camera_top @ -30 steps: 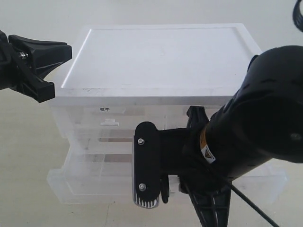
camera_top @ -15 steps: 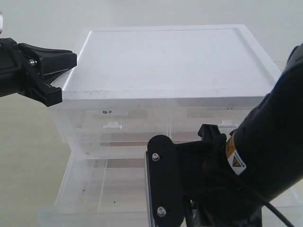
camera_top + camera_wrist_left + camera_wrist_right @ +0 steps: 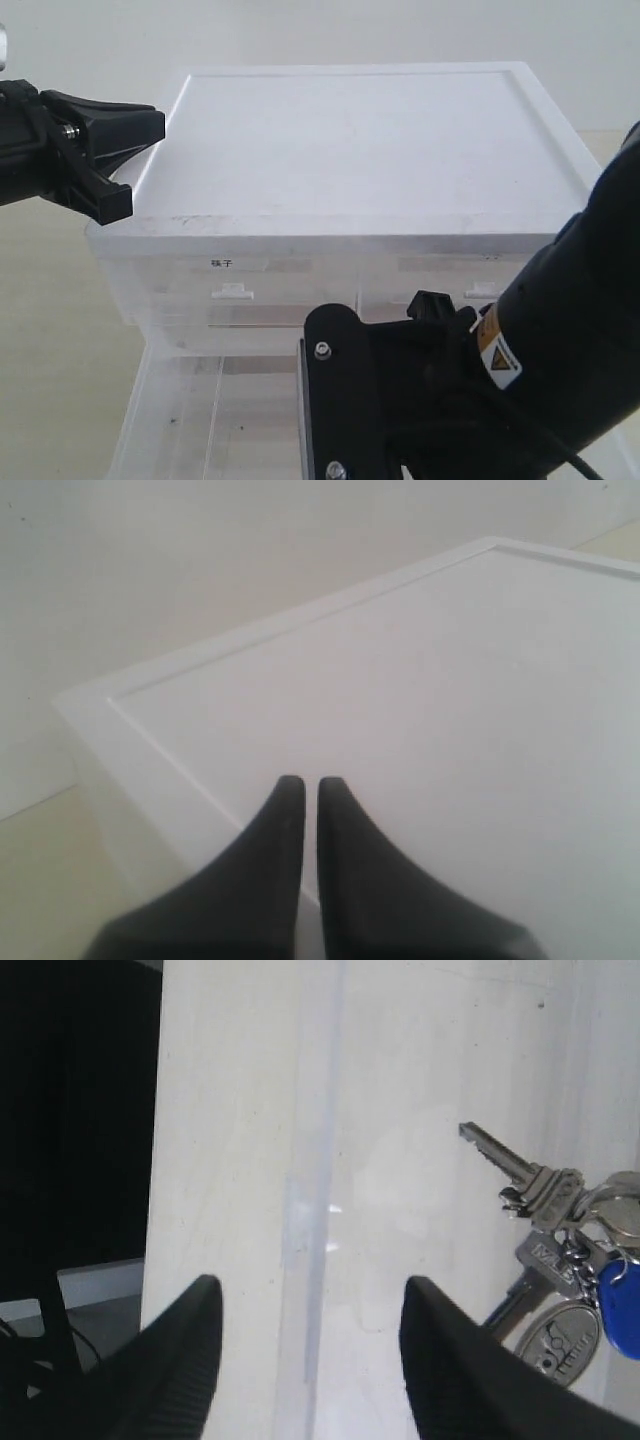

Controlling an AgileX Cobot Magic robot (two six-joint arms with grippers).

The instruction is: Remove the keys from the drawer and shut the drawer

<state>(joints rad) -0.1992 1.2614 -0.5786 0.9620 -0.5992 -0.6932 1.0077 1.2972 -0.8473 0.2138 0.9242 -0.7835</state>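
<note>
The keys (image 3: 556, 1222), silver with a blue oval fob (image 3: 621, 1306) and a grey tag (image 3: 560, 1340), lie on the pale floor of the pulled-out drawer (image 3: 240, 1160). My right gripper (image 3: 310, 1285) hangs open above that floor, the keys just beside one finger, nothing between the jaws. In the exterior view the drawer (image 3: 135, 400) juts out low at the front; the right arm (image 3: 540, 350) hides the keys there. My left gripper (image 3: 150, 125) is shut and empty at the cabinet's top left corner, its fingertips (image 3: 300, 795) over the white top.
The white cabinet top (image 3: 350, 140) has a raised rim. Two half-width top drawers with small tabs (image 3: 232, 292) (image 3: 483, 290) are pushed in. A black cable (image 3: 55, 1310) runs by the right gripper. Pale tabletop (image 3: 50, 330) surrounds the cabinet.
The right arm has drawn toward the front and the drawer has slid farther out. The left gripper has shifted slightly right onto the cabinet's corner.
</note>
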